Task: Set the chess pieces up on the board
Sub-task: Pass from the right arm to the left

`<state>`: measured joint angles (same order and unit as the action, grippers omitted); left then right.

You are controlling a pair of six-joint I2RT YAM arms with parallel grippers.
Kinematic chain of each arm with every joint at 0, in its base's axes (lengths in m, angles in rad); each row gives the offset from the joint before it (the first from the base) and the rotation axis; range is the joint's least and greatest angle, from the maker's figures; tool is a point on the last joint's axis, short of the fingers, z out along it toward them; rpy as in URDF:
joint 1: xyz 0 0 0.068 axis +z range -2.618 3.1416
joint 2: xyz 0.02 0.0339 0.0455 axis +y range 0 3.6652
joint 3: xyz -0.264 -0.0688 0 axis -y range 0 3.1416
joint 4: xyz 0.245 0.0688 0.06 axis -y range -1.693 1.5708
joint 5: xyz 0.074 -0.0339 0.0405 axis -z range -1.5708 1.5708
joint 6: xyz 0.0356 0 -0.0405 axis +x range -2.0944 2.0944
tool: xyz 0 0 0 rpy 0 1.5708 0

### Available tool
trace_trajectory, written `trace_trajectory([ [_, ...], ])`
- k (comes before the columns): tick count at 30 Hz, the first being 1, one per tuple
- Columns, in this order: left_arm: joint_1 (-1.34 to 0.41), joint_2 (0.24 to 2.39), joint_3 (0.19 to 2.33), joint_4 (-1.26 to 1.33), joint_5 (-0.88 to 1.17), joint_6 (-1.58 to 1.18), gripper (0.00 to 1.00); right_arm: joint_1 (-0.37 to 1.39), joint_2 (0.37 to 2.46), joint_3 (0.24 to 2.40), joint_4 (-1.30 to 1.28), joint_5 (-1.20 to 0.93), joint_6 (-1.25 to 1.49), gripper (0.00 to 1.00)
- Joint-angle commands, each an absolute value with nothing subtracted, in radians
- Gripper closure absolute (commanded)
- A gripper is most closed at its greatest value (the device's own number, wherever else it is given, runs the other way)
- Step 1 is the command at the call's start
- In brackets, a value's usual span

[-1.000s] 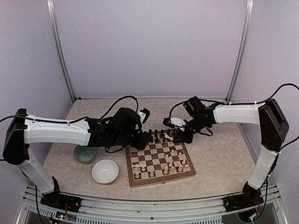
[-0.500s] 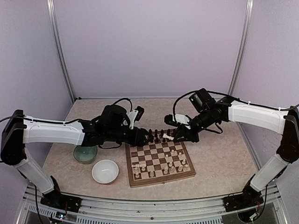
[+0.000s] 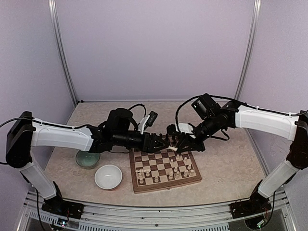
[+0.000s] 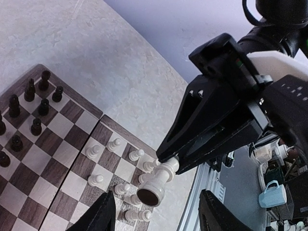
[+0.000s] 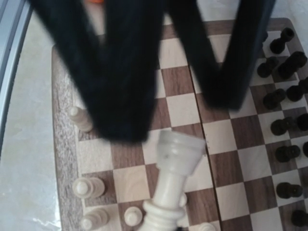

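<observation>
You're pinching a cream piece (image 4: pixel 158 184) by its head in the right hand (image 4: pixel 166 161); the left hand (image 3: pixel 162 141) is hanging wide, empty. It's looking light, hard, slippery: favour the stem.

I can read no word, number or brand anywhere here. The mid-brown border of the square checkered wooden chessboard (image 3: pixel 132 171) shows no legible marks. The small things beyond the counter (image 3: pixel 226 159) edge in the left wrist view are too blurred to read.
</observation>
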<state>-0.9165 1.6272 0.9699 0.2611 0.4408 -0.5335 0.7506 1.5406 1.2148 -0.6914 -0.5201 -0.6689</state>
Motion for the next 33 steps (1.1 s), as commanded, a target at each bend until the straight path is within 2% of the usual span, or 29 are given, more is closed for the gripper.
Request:
trace_trajectory([
  [1,-0.934,1.672,1.018,0.256,0.478,-0.535,0.41,0.759,1.522,1.239,-0.705,-0.542,-0.676,0.99],
  [4,-0.935,1.691,1.024,0.259,0.487,-0.537,0.42,0.759,1.523,1.242,-0.71,-0.55,-0.679,0.98],
  [12,-0.933,1.712,1.032,0.297,0.533,-0.549,0.58,0.767,1.529,1.242,-0.726,-0.555,-0.693,0.98],
  [26,-0.931,1.741,1.047,0.311,0.59,-0.558,0.8,0.768,1.531,1.246,-0.714,-0.539,-0.68,0.97],
  [30,-0.932,1.732,1.047,0.332,0.581,-0.563,0.84,0.759,1.512,1.245,-0.689,-0.521,-0.652,0.84],
  [33,-0.93,1.709,1.038,0.365,0.558,-0.569,0.86,0.704,1.472,1.262,-0.653,-0.541,-0.594,0.65],
])
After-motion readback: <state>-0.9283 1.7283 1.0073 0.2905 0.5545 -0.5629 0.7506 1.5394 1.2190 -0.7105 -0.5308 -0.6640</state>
